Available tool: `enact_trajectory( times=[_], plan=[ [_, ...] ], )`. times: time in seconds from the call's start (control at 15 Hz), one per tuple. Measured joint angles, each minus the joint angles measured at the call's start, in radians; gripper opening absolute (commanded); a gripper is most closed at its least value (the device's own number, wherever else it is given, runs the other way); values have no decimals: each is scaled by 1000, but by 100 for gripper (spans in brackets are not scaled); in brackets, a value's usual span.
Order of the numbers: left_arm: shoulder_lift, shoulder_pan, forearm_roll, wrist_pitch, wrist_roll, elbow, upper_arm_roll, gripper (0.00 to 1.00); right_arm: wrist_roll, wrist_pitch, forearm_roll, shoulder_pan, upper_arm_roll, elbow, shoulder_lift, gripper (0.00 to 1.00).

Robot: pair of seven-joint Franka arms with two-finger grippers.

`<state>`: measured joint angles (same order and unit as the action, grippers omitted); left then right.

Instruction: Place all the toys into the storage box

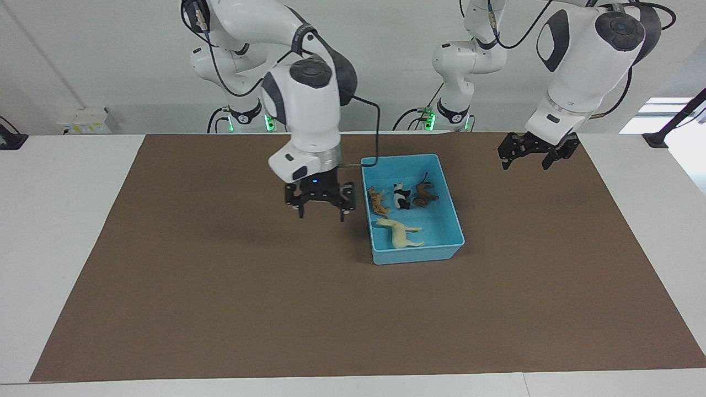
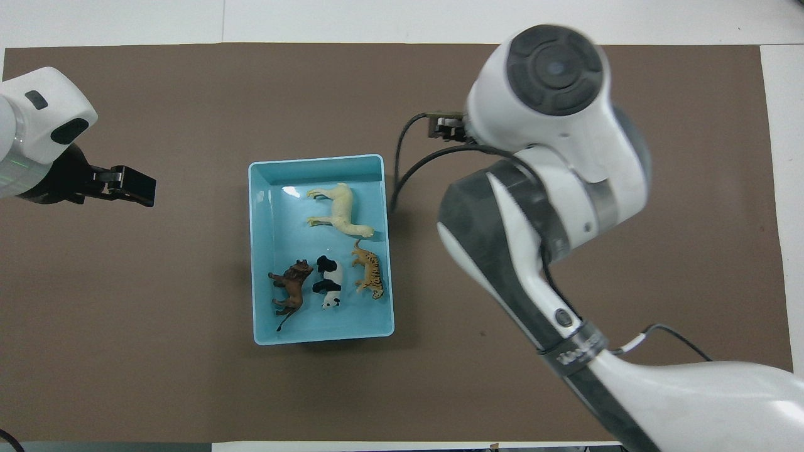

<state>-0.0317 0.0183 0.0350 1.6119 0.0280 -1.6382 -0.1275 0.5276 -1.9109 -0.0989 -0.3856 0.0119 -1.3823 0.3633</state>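
The light blue storage box (image 1: 417, 256) (image 2: 314, 159) stands on the brown mat. All the toys lie inside it. The cream horse (image 1: 400, 231) (image 2: 337, 210) is at the end farther from the robots. The orange tiger (image 1: 378, 201) (image 2: 369, 271), the panda (image 1: 401, 196) (image 2: 328, 290) and the brown lion (image 1: 424, 196) (image 2: 290, 290) lie in a row nearer to them. My right gripper (image 1: 321, 214) hangs open and empty over the mat beside the box, toward the right arm's end; its own arm partly hides it in the overhead view. My left gripper (image 1: 524, 164) (image 2: 141, 188) waits open over the mat toward the left arm's end.
The brown mat (image 1: 220, 303) covers most of the white table (image 1: 60, 220). The right arm's black cable (image 1: 378, 138) loops down close to the box's corner farther from the robots. The right arm's bulk (image 2: 553, 188) overhangs the mat beside the box.
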Motion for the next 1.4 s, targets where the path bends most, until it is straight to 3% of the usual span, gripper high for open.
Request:
enact_trajectory(
  times=[0.33, 0.8, 0.93, 1.13, 1.4],
  plan=[
    [1, 0, -2, 3, 0, 0, 0, 100, -236, 74, 6, 218, 2, -1, -66, 100],
    [1, 0, -22, 8, 0, 0, 0, 100, -554, 437, 38, 408, 3, -3, -218, 100],
    [1, 0, -22, 10, 0, 0, 0, 100, -579, 483, 40, 444, 3, -28, -270, 100],
    [1, 0, -22, 15, 0, 0, 0, 100, -582, 433, 40, 483, 4, -127, -340, 100],
    [1, 0, -22, 21, 0, 0, 0, 100, -579, 243, 40, 495, 4, -287, -402, 100]
  ],
)
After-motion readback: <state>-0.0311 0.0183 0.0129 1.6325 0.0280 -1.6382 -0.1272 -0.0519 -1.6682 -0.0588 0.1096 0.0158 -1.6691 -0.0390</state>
